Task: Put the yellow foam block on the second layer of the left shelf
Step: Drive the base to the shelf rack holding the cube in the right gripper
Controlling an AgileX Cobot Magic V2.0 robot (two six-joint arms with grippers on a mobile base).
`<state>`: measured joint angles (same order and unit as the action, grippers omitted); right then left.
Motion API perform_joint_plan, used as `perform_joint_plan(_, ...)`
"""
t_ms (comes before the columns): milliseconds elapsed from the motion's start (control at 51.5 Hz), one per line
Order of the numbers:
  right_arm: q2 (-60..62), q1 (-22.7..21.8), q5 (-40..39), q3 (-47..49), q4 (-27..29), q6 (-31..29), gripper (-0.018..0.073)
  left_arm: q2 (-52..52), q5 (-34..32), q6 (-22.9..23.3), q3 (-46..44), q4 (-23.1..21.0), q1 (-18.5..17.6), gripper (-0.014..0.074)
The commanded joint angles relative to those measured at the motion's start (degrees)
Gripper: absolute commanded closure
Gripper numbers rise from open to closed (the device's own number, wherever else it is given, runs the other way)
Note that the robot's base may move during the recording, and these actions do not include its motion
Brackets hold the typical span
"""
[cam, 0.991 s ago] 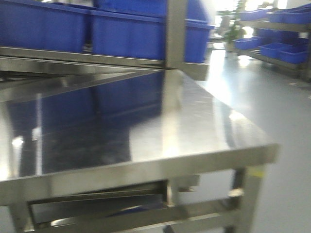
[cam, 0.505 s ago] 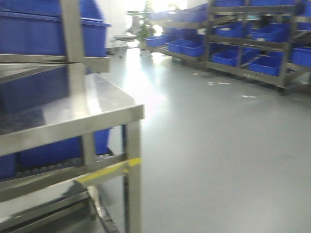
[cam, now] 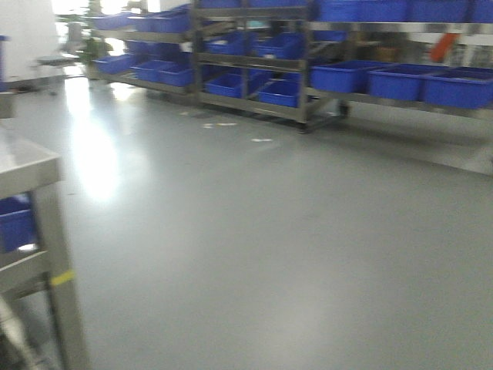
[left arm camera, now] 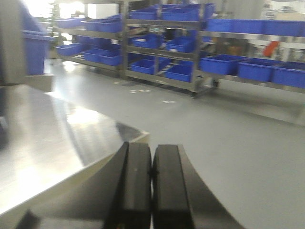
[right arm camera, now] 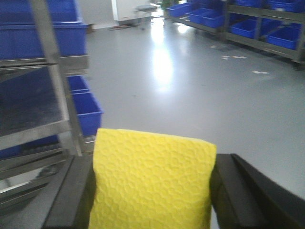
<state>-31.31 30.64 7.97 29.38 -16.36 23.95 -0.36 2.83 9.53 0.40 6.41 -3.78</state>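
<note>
At the left edge of the front view a corner of the steel desk [cam: 27,163] shows. A blue bin [cam: 14,223] sits under it and a strip of yellow tape [cam: 63,277] marks its leg. Bare grey floor [cam: 269,247] spreads rightward to the racks [cam: 254,62] of blue bins along the far side. The left gripper [left arm camera: 151,157] hangs just beside the desk's corner, its two black fingers [left arm camera: 136,181] pressed together with nothing between them. The right gripper [right arm camera: 153,162] has one finger on each side of the yellow foam block [right arm camera: 150,191], clamped on it above the floor, with a metal shelf frame [right arm camera: 52,71] to its left.
</note>
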Motion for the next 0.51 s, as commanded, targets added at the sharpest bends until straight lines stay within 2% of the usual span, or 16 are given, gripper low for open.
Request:
perform_joint_plan(0, -0.3, -0.1, -4.9, 1.5, -1.1, -0.3, 0.0293, 0.2, -4.6, 0.1, 1.4, -0.2, -0.4, 0.0461)
perform_joint_plan(486, -0.3, -0.1, -4.9, 1.5, -1.1, -0.3, 0.0293, 0.2, -4.6, 0.1, 1.4, -0.2, -0.4, 0.0461)
